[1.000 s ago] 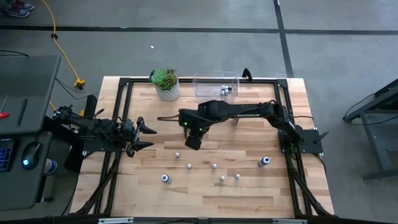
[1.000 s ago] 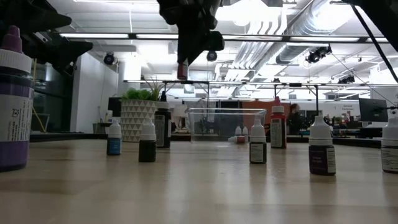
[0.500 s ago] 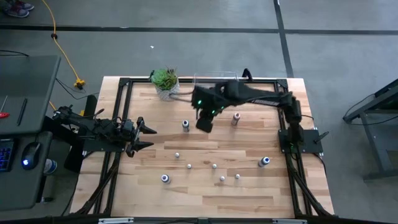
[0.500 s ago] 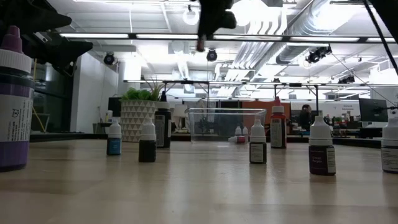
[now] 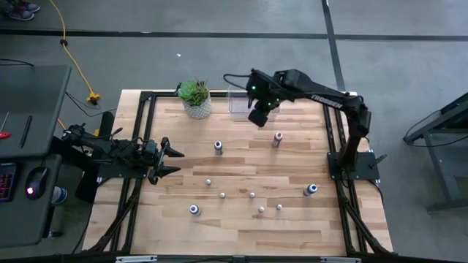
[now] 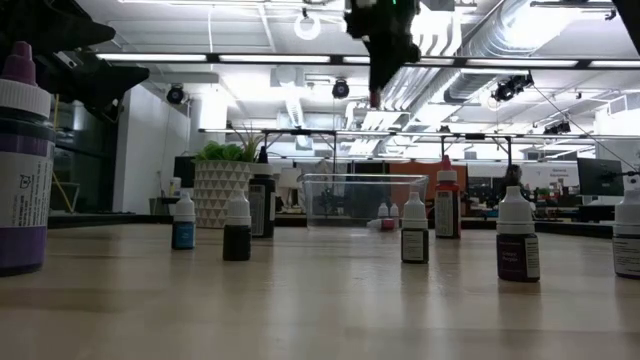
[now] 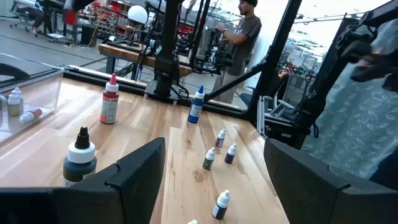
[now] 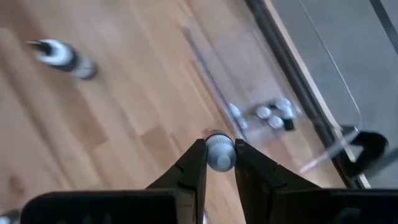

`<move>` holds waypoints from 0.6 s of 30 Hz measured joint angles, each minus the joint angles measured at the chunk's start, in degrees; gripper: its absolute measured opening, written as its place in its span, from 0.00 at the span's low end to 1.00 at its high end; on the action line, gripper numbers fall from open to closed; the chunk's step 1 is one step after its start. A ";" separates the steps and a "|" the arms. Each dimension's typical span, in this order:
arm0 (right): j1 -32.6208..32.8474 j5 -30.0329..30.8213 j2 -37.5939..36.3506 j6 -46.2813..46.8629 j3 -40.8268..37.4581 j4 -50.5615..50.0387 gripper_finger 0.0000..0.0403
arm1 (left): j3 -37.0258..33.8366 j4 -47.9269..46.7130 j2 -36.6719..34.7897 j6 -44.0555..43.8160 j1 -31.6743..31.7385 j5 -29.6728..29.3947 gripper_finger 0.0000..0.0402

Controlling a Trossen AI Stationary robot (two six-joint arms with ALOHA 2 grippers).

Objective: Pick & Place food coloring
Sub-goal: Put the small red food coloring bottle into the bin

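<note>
My right gripper [image 5: 258,117] hangs high over the table's far side, at the near wall of the clear bin [image 5: 232,102], shut on a tiny food coloring bottle [image 8: 218,154]. The bin holds several small bottles [image 8: 273,113]. More food coloring stands upright on the wood: a black-topped bottle [image 5: 218,147], a red-topped one [image 5: 277,138], a blue-topped one, a purple-topped one and several tiny pale ones [image 5: 251,195]. My left gripper [image 5: 172,159] waits open above the table's left edge, touching nothing. My right gripper pinches the tiny bottle's pale cap [image 8: 218,155] between its two fingers [image 8: 194,163], coming from above and pointing down. The bottle is lifted clear and hangs upright below the fingertips, its dark reddish body [image 6: 374,97] showing in the low view.
A green potted plant [image 5: 195,98] stands at the far edge, left of the bin. Black frame rails [image 5: 139,131] run along the table's sides. Bare wood lies between the standing bottles. A person [image 7: 242,31] stands in the room beyond the table.
My right gripper, shut on the bottle throughout, has swung from above the table's middle toward the far edge and somewhat right, to the bin's near wall. The bottle has travelled with it, clear of the table.
</note>
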 joint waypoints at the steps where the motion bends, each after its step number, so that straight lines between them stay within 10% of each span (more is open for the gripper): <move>1: -0.89 0.00 -0.11 0.00 -1.32 0.57 0.15 | 0.00 0.00 0.00 0.00 0.00 0.00 0.68; 18: -13.97 -4.52 -0.24 3.48 -21.57 20.77 0.16 | 0.00 0.00 0.01 0.00 -0.01 0.00 0.68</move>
